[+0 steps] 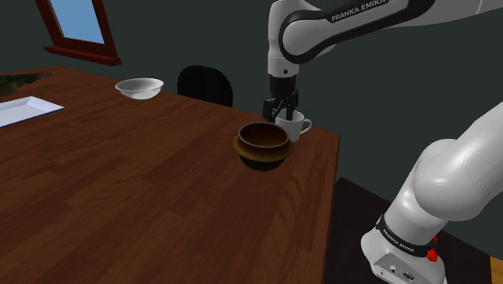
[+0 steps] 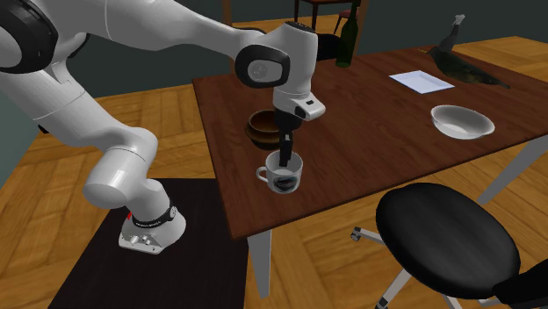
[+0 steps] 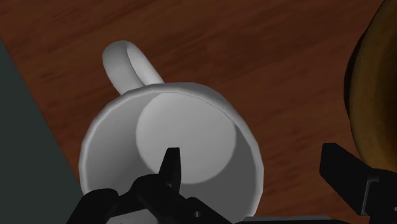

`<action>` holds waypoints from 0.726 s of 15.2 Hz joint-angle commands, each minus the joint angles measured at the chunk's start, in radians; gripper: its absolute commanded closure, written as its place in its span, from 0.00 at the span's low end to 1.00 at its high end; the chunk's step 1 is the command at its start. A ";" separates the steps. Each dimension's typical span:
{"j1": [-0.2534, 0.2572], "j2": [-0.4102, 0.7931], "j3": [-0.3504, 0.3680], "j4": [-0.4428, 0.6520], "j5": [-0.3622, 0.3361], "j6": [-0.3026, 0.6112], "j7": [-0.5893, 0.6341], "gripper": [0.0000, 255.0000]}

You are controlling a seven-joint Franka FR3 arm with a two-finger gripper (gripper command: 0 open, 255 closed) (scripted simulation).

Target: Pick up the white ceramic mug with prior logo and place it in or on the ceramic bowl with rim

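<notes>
A white mug stands upright near the table's edge, a dark print on its side. The brown rimmed bowl sits right beside it. My black gripper hangs over the mug, open. One finger reaches down inside the cup. The other finger stands outside the wall, on the bowl's side. The mug's wall lies between them without being clasped. Its handle points away from the gripper.
On the wooden table are a white bowl, a flat white sheet, a dark bottle and a dark object. A black stool stands close to the table's edge.
</notes>
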State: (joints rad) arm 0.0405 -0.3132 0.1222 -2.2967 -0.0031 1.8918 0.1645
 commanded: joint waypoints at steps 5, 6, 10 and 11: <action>0.000 0.000 0.000 -0.001 0.000 0.001 0.000 1.00; 0.000 0.000 0.000 -0.001 0.000 0.001 0.000 1.00; 0.000 0.000 0.000 -0.001 0.000 0.001 0.000 1.00; 0.000 0.000 0.000 -0.001 0.000 0.001 0.000 1.00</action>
State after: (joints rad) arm 0.0406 -0.3136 0.1223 -2.2977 -0.0030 1.8929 0.1646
